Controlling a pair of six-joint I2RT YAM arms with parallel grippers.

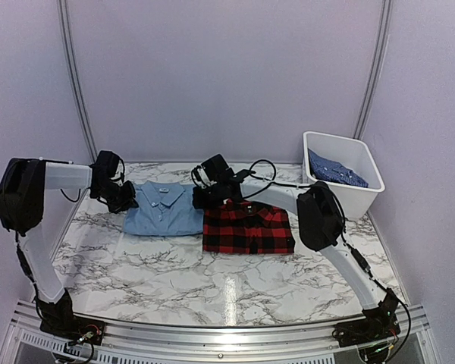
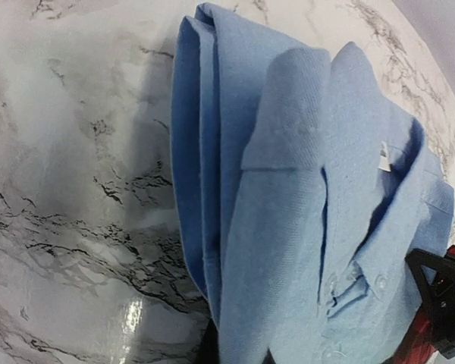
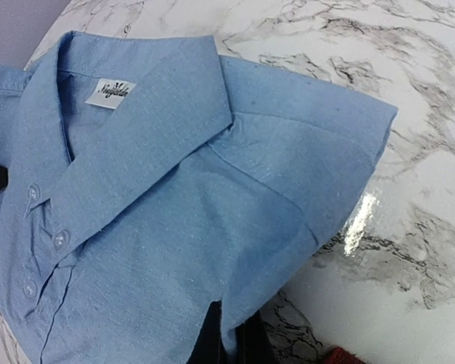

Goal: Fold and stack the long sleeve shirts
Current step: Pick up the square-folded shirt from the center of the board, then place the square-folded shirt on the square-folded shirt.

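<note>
The folded light blue shirt [image 1: 163, 210] lies collar up on the marble table, left of centre. My left gripper [image 1: 122, 199] is at its left edge; in the left wrist view the shirt [image 2: 288, 227] drapes over the jaws [image 2: 239, 356], which look shut on its folded edge. My right gripper [image 1: 202, 199] is at its right edge, shut on a pinch of the cloth [image 3: 233, 345]. The folded red-and-black plaid shirt [image 1: 248, 227] lies flat just right of the blue one. The darker blue patterned shirt [image 1: 335, 168] lies in the bin.
A white plastic bin [image 1: 368, 193] stands at the back right of the table. Marble tabletop [image 1: 212, 280] stretches in front of the shirts. The right arm reaches over the plaid shirt's far edge. Grey walls close in the back and sides.
</note>
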